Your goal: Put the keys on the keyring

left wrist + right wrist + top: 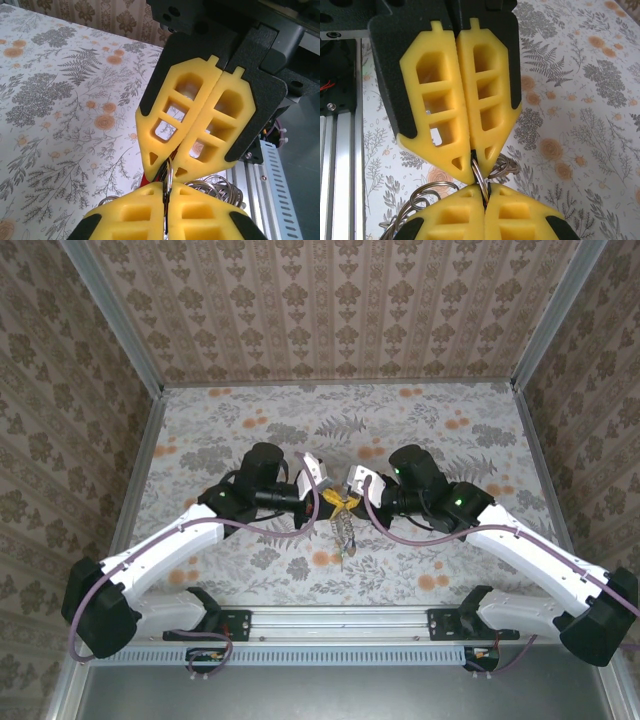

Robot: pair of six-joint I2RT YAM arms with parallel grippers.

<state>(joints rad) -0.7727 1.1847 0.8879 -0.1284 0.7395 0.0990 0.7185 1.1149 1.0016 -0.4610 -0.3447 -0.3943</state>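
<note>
My two grippers meet tip to tip above the middle of the table. The left gripper (333,502) and the right gripper (352,502) are both shut on the same thin silver ring of the keyring (170,176). The left gripper (167,189) shows at the bottom of its own wrist view. The right gripper (485,190) pinches that keyring (479,175) from below in its own view. More linked rings (222,189) bunch beside the fingers and dangle as a chain (346,532) under the tips. A red sliver (145,179), perhaps a key's head, peeks out by the fingertips; the keys are otherwise hidden.
The floral table (250,430) spreads out on all sides, closed in by patterned walls (330,300). An aluminium rail (340,620) with both arm bases runs along the near edge.
</note>
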